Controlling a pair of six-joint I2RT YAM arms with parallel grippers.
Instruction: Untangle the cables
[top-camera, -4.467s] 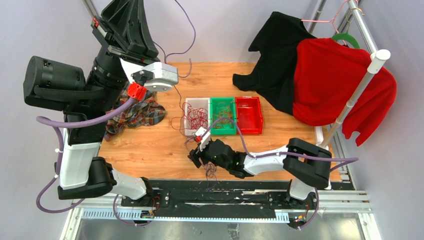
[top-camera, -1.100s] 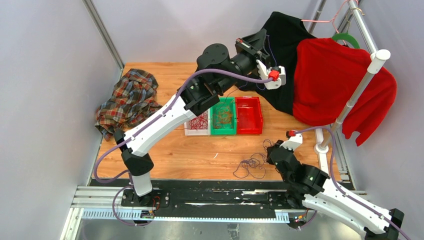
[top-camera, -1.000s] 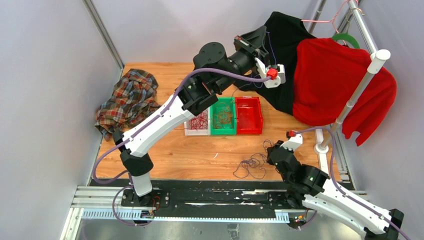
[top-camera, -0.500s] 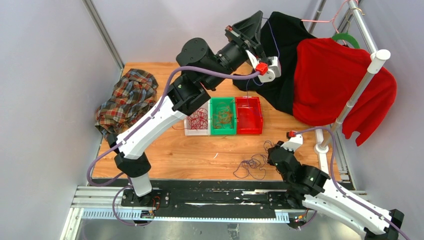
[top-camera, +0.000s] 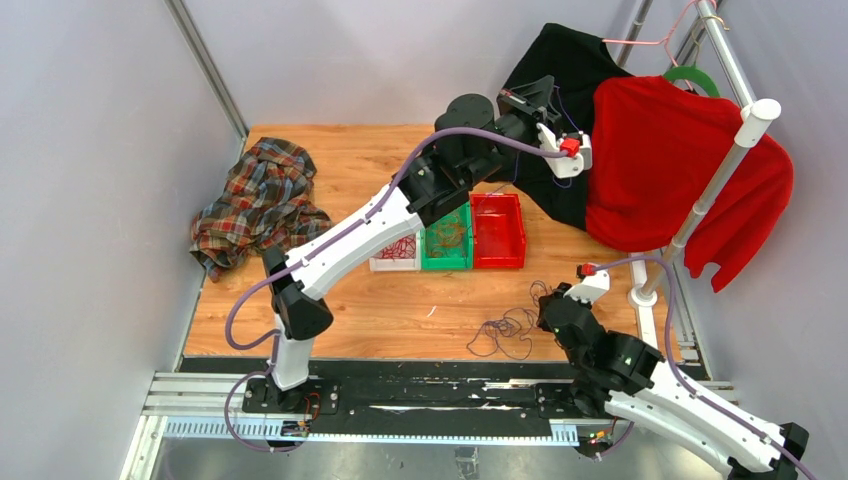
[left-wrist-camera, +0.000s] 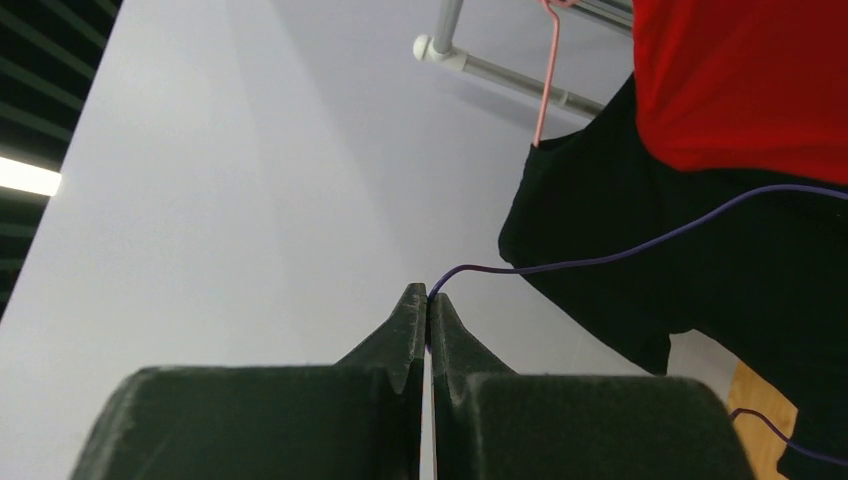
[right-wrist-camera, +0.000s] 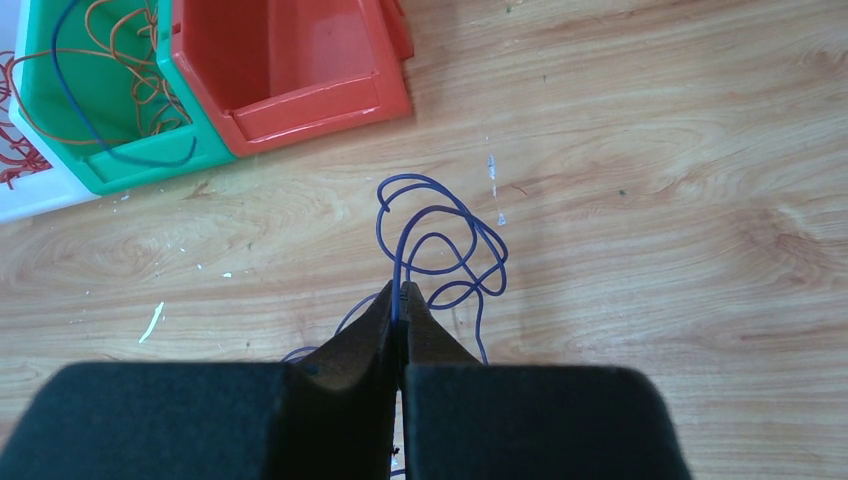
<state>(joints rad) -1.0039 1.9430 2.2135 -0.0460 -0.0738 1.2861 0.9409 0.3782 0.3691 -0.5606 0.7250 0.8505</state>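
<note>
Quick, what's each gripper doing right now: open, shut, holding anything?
Left gripper: shut, pinching the purple cable.
Right gripper: shut, pinching the looped cable on the table.

The table (top-camera: 400, 310) is grained, varnished wood. The red bin (right-wrist-camera: 290, 70) on it is smooth, glossy plastic, like the green bin (right-wrist-camera: 90, 130) touching its left side. Near the red bin the purple cable (right-wrist-camera: 398, 262) looks smooth-sheathed; behind and right of that bin, the red sweater (top-camera: 670, 160) is matt cloth.
</note>
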